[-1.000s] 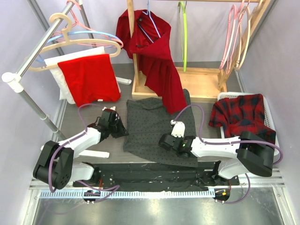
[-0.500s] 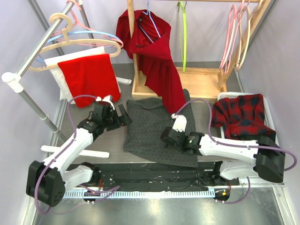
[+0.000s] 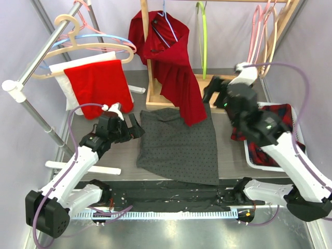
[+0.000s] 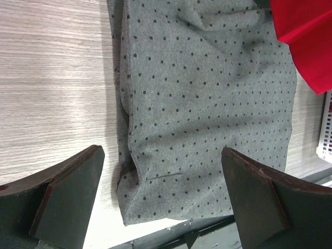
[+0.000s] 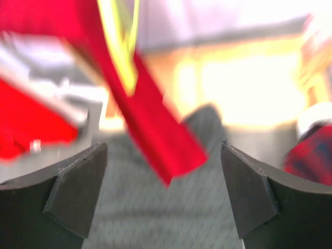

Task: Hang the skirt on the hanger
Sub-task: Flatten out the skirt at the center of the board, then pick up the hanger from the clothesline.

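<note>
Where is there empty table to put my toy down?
Bare table shows between the grey skirt and the white basket. Another strip lies left of the skirt, bordered by the white bar, though the left arm hangs over it. Behind the skirt it is crowded: red garment and wooden rack.

Plaid garment lies in the white basket.

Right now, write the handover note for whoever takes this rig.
Left gripper: open, empty, beside the far left corner of the skirt.
Right gripper: open, empty, raised near the wooden rack.
Skirt: flat on the table, a hanging red garment overlapping its far edge.
Done: nothing visible; the skirt is on no hanger.
Left: fetch a hanger, perhaps the green hanger on the rack, and fit the skirt onto it.
</note>
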{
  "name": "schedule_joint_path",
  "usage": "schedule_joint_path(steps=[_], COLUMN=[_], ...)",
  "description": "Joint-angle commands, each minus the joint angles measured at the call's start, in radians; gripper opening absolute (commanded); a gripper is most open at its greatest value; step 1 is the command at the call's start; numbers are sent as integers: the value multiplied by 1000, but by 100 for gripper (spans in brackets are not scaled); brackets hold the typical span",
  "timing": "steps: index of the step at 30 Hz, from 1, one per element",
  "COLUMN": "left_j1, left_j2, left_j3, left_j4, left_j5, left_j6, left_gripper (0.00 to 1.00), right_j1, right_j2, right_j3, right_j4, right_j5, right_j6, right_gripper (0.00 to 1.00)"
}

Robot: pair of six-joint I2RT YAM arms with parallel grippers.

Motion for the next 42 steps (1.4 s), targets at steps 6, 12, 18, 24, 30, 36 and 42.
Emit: schedule_joint_path(steps=[6, 12, 18, 24, 30, 36, 42], left_j1=[3, 4, 4, 4, 4, 4, 3], left_j2=[-12, -15, -18, -16, -3, -7, -6], left_j3=[35, 35, 28, 23, 20, 14, 14], left_j4=[22, 35, 35, 33, 33, 30, 33], left_j5=[81, 106, 120, 120, 124, 126, 124], left_j6=[16, 13, 6, 6, 2, -1, -2], left_gripper=[100, 100, 100, 100, 100, 100, 100], right_j1=[-352, -480, -569, -589, -601, -606, -607], right_j2=[166, 305, 374, 375, 400, 426, 423], right_j3=[441, 610, 670, 652, 635, 635, 657], right_j4=[-55, -90, -107, -98, -95, -95, -96], right_j5=[-110, -237, -267, -246, -243, -232, -224], right_j6=[-202, -174, -145, -159, -163, -153, -156], right_gripper=[79, 62, 60, 59, 54, 33, 5])
